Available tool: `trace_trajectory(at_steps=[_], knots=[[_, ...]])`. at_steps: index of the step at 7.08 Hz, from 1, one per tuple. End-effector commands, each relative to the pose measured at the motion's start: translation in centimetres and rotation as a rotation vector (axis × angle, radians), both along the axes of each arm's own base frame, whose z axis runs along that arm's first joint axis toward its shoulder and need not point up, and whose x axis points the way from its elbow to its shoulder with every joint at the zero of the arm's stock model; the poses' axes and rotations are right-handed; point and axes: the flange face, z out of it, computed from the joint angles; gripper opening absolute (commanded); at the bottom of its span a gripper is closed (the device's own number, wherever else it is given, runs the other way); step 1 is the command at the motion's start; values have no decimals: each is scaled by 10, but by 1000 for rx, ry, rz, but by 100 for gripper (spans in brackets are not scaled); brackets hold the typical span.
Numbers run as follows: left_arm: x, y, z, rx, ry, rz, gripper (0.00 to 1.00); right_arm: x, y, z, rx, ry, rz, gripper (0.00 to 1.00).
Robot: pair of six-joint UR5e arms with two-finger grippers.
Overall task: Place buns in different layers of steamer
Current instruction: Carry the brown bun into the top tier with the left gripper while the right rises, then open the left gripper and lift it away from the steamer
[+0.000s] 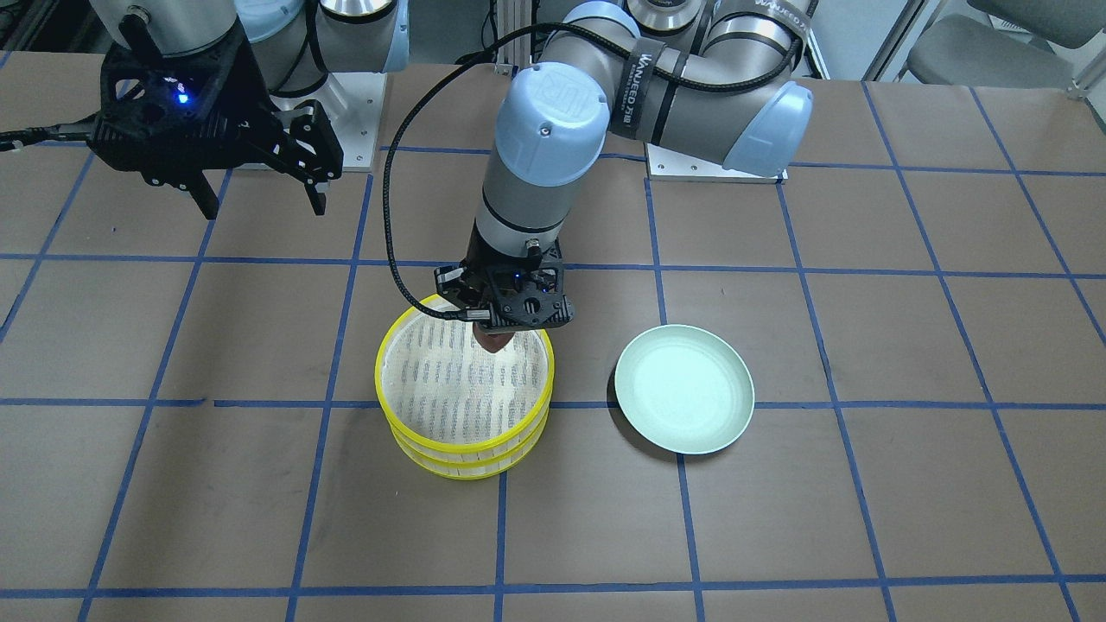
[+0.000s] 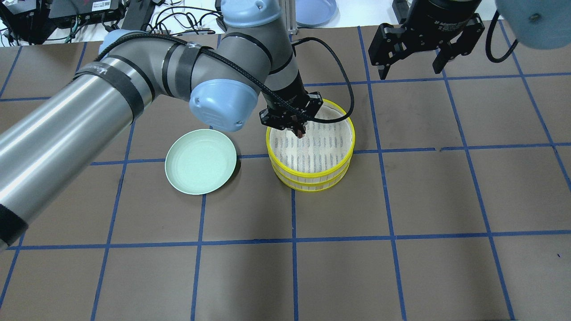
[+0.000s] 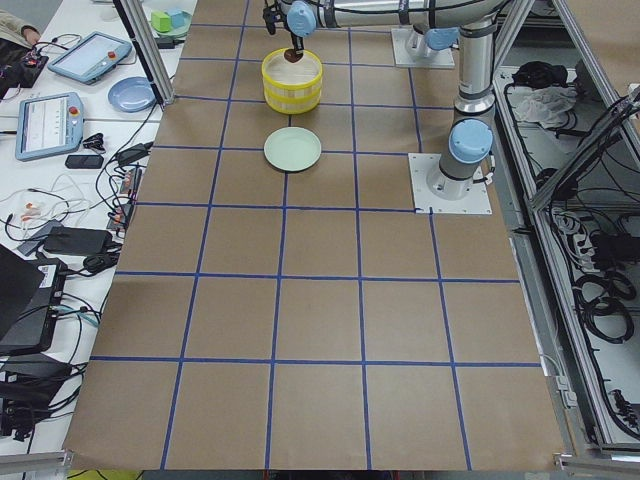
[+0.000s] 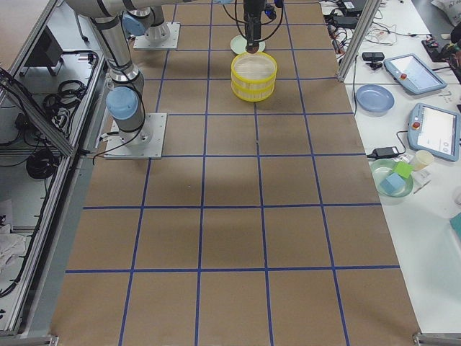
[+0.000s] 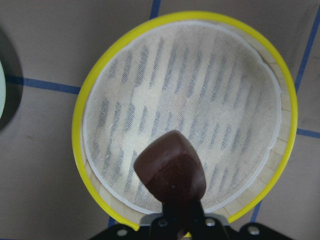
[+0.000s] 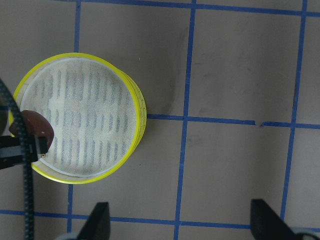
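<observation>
Dark reddish-brown rounded bun (image 5: 170, 172) up close, clamped in L hand (image 1: 496, 332), hanging over top tray of yellow-rimmed, bamboo-sided stacked steamer (image 2: 312, 180), near rim on robot's side; touching mesh or not, can't tell. Black cable (image 1: 388, 225) loops from arm to hand, crossing steamer's rim. Plain pale green round dish (image 1: 683, 389) sits beside steamer on brown blue-gridded bench (image 1: 864, 518), not touching. R hand (image 2: 411, 72) raised, well apart, fingers spread.

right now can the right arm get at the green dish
Probably not easily. The dish lies beyond the steamer from the open right pincer, and the left pincer, holding the bun over the top tray, sits in between.
</observation>
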Motion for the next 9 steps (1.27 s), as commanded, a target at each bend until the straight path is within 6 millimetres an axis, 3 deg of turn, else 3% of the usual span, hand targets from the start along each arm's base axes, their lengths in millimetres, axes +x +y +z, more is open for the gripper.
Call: trace_trajectory(at_steps=[1,2,3,5,7,9], knots=[[-10,1,-22,-24,2,-13,100,-1,0,0,4,-1,1,100],[-9,2,-23,-23,1,-18,100,-1,1,-1,7,1,1,100],[-8,5,-8,-51,8,-25,100,-2,1,-2,11,6,0,100],[49,-14,38,-179,-88,-71,100,-2,1,-2,11,9,0,100],[130,-36,60,-170,-114,-114,100,-1,2,-2,13,6,2,100],[187,-29,105,-203,-173,-179,100,-1,2,-3,15,3,1,100]])
